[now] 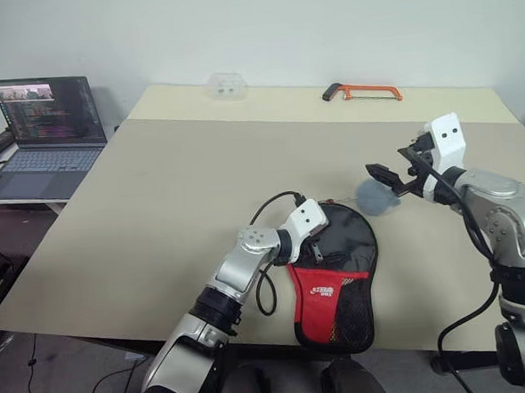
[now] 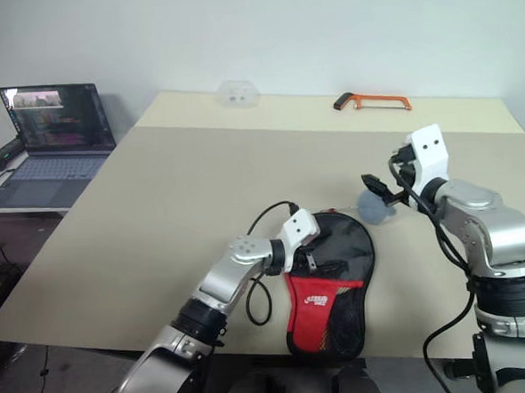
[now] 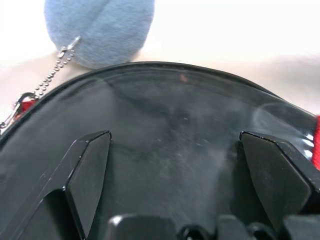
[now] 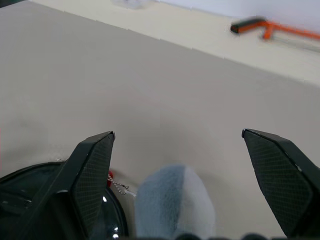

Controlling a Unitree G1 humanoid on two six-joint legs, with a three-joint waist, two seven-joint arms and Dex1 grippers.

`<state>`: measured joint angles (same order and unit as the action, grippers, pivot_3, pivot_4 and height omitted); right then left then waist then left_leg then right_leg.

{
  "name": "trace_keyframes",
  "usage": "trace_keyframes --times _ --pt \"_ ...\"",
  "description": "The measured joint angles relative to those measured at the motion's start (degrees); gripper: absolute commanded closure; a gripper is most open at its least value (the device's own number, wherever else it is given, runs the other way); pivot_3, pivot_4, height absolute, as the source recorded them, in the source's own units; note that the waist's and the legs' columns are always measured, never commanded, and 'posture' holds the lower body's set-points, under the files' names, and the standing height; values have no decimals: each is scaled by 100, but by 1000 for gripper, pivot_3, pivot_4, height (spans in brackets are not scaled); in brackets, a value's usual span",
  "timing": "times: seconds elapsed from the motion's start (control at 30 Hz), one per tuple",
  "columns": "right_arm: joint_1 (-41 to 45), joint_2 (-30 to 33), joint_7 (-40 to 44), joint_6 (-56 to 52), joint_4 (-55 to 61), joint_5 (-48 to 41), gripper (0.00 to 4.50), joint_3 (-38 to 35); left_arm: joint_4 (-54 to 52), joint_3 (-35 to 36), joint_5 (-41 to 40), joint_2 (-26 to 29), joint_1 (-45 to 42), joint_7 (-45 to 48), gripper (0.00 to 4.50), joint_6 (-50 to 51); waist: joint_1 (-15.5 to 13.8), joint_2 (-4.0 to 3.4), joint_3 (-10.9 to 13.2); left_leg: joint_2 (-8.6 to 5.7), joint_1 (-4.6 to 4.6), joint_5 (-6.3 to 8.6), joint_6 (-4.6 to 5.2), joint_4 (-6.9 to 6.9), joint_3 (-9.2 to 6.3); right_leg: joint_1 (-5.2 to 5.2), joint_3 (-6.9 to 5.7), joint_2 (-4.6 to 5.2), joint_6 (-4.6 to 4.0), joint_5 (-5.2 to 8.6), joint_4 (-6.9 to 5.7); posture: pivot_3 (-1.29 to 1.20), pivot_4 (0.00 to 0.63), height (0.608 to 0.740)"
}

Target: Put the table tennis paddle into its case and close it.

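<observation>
Our left gripper (image 1: 312,247) hangs wide open and empty just over the paddle-shaped soft black fabric case (image 1: 337,281) with its red lettered panel and mesh, which lies at the near edge of the beige table (image 1: 156,212). A glossy black face, which we take for the table tennis paddle (image 3: 175,135), looks already inside. Farther right, a small grey-blue plush lump (image 1: 377,197) is chained to the case, and our right gripper (image 1: 393,181) hovers beside it, spread and empty. We judge the pouch light and floppy, so we would pin it and pull the zipper.
</observation>
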<state>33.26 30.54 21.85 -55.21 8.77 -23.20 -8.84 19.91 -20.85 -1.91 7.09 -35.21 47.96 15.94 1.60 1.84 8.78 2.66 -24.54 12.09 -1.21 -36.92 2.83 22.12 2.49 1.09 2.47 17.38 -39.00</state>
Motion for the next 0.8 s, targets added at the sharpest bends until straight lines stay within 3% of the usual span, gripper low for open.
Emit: trace_keyframes --times 0.77,0.8 --pt "98 -829 -722 -1090 -908 -45 0 -170 -112 7 38 -37 78 109 9 137 4 -12 -7 0 1 1 1 4 0 0 -2 -2 1 0 2 0 150 740" --pt "97 -850 -728 -1087 -945 -44 186 -178 -115 7 39 -37 78 100 1 144 4 -13 -7 -1 0 1 1 4 1 1 -2 -2 1 0 2 0 150 740"
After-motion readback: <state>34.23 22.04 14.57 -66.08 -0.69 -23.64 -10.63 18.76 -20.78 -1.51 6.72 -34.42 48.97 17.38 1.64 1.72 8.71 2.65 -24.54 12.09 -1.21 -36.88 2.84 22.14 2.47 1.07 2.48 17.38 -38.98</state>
